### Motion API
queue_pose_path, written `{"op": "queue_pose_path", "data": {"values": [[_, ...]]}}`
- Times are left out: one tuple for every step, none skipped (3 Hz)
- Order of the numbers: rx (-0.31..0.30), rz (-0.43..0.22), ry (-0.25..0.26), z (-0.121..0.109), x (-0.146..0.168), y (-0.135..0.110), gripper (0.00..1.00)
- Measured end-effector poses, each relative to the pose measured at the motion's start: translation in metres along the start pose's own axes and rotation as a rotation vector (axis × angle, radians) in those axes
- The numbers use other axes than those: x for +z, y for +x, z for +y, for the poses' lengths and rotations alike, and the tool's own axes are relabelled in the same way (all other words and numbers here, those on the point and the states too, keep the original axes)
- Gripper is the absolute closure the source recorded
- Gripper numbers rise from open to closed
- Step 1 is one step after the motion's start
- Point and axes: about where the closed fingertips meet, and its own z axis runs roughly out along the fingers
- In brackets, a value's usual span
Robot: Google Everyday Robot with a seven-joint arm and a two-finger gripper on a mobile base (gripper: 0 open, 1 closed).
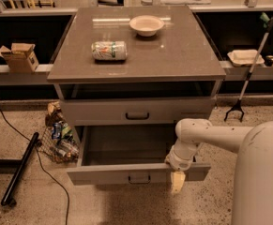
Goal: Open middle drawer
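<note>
The middle drawer (126,172) is a wide grey drawer with a small dark loop handle (140,177). It stands pulled out from the cabinet, and its inside shows with nothing in it. My gripper (177,182) hangs down over the right part of its front panel, to the right of the handle. My white arm (206,135) reaches in from the right. Above it, another grey drawer (137,111) with its own handle is closed. Any drawer below the open one is hidden.
On the cabinet top (183,55) lie a can on its side (109,50) and a white bowl (146,25). A wire basket of wrappers (58,137) and a black pole (21,168) lie on the floor to the left. A grabber stick (248,74) leans at the right. A cardboard box (19,56) sits on the left shelf.
</note>
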Motion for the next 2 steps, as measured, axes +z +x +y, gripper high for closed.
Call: {"op": "queue_pose_path", "data": {"values": [[0.027, 0.004, -0.024, 0.0166, 0.0044, 0.0065, 0.41], [0.034, 0.007, -0.024, 0.0188, 0.0035, 0.0066, 0.64]]}}
